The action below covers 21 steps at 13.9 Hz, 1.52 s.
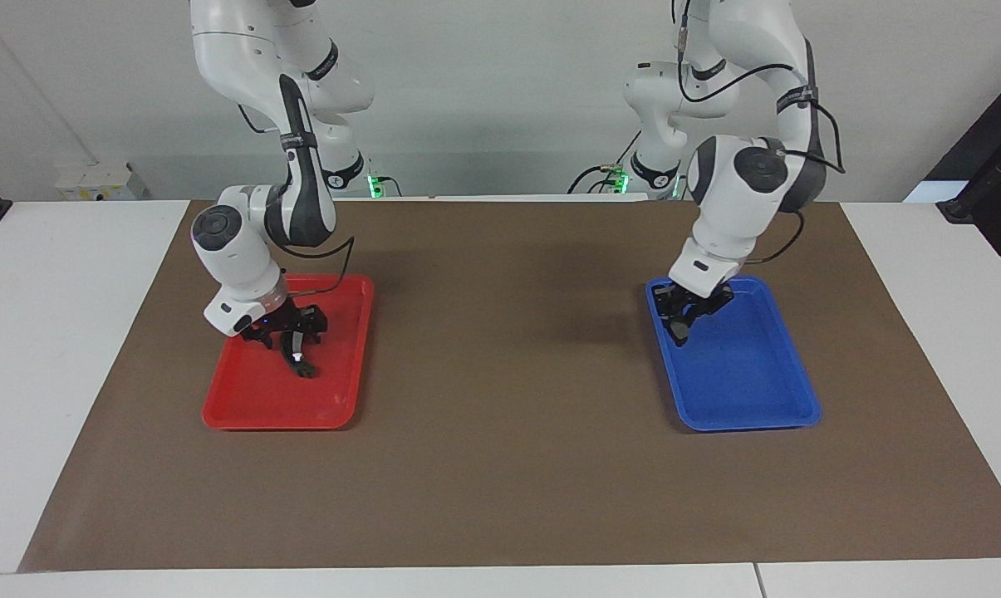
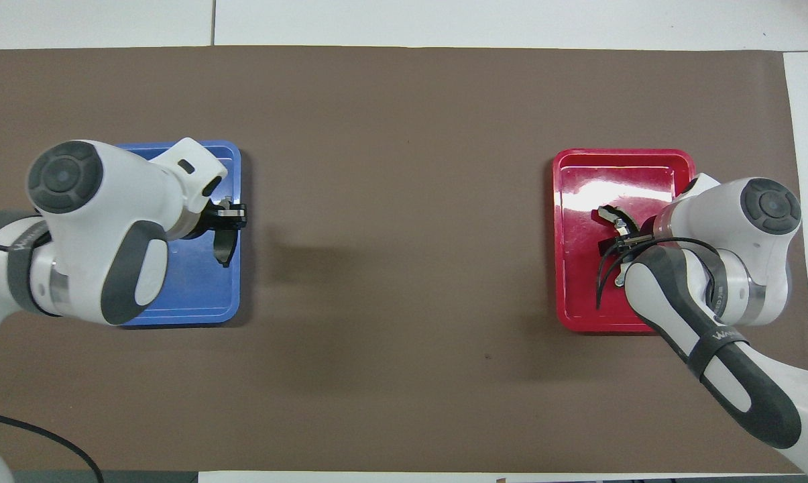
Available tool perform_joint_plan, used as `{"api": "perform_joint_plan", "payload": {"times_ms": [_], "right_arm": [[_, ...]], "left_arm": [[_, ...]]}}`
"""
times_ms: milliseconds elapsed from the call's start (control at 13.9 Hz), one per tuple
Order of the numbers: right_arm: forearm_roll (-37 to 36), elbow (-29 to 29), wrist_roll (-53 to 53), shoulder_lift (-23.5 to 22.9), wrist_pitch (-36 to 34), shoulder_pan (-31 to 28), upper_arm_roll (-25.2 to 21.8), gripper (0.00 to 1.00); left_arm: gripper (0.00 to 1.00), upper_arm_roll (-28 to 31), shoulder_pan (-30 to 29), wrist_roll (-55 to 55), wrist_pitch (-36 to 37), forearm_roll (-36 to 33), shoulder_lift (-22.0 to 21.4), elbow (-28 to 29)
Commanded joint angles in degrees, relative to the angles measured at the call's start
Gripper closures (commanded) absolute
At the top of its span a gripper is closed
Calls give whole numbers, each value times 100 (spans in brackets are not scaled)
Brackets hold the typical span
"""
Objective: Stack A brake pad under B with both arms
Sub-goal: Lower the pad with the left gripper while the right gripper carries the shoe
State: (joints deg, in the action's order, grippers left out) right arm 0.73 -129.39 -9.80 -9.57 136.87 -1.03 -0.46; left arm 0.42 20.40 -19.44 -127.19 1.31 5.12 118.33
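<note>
The A brake pad [image 1: 679,334], short and dark grey, hangs from my left gripper [image 1: 683,325], which is shut on it above the blue tray's [image 1: 749,423] rim toward the table's middle. In the overhead view the pad [image 2: 224,249] shows below the left gripper [image 2: 229,218]. B [image 1: 301,364], the long curved dark piece with a shiny spot, is between the jaws of my right gripper [image 1: 292,342], which is open around it low over the red tray [image 1: 267,422]. B's lower end is at the tray floor. In the overhead view B [image 2: 608,215] sticks out past the right gripper [image 2: 621,233].
The blue tray [image 2: 176,318] lies toward the left arm's end and the red tray [image 2: 618,155] toward the right arm's end, both on a brown mat [image 1: 500,374]. White table shows around the mat.
</note>
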Motion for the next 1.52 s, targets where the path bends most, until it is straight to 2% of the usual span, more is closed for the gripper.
{"api": "perform_joint_plan", "payload": {"times_ms": [0, 144, 216, 289, 361, 433, 505, 794, 866, 1082, 1155, 1299, 1443], "right_arm": [[94, -33, -312, 95, -126, -37, 28, 7], [94, -16, -312, 95, -117, -28, 28, 20], [85, -7, -321, 87, -108, -28, 20, 31], [85, 28, -312, 78, -108, -20, 20, 45], [85, 72, -303, 60, -126, -28, 28, 63], [85, 125, -277, 51, -143, -20, 28, 86], [85, 151, -251, 60, -161, -20, 28, 100], [85, 476, 91, 104, -617, -2, 28, 100], [85, 598, 310, 121, -836, 7, 46, 100], [85, 880, 882, 332, -1521, 85, 116, 100], [85, 951, 1014, 376, -1689, 173, 116, 100], [85, 1109, 1182, 412, -1944, 314, 116, 100], [85, 1398, 1505, 368, -2164, 603, 116, 100]], "left_arm": [[99, 72, 577, -875, -340, -60, 462, -309], [99, 72, 842, -1551, -377, -60, 813, -721], [99, 72, 974, -1737, -342, -52, 1154, -1080], [99, 72, 1106, -1939, -342, -34, 1471, -1432], [99, 72, 1177, -2089, -368, -8, 1683, -1627], [99, 63, 1247, -2160, -377, 19, 1755, -1768], [99, 63, 1335, -2161, -386, 19, 1851, -1813], [99, 72, 1617, -2170, -456, 554, 2203, -2086], [93, 72, 1617, -2161, -491, 616, 2204, -2068], [29, 63, 1625, -2170, -588, 625, 2204, -1998], [19, 63, 1625, -2170, -553, 625, 2195, -1963], [16, 63, 1564, -2170, -491, 625, 2012, -1902], [11, 89, 1381, -2091, -483, 625, 1494, -1525]]}}
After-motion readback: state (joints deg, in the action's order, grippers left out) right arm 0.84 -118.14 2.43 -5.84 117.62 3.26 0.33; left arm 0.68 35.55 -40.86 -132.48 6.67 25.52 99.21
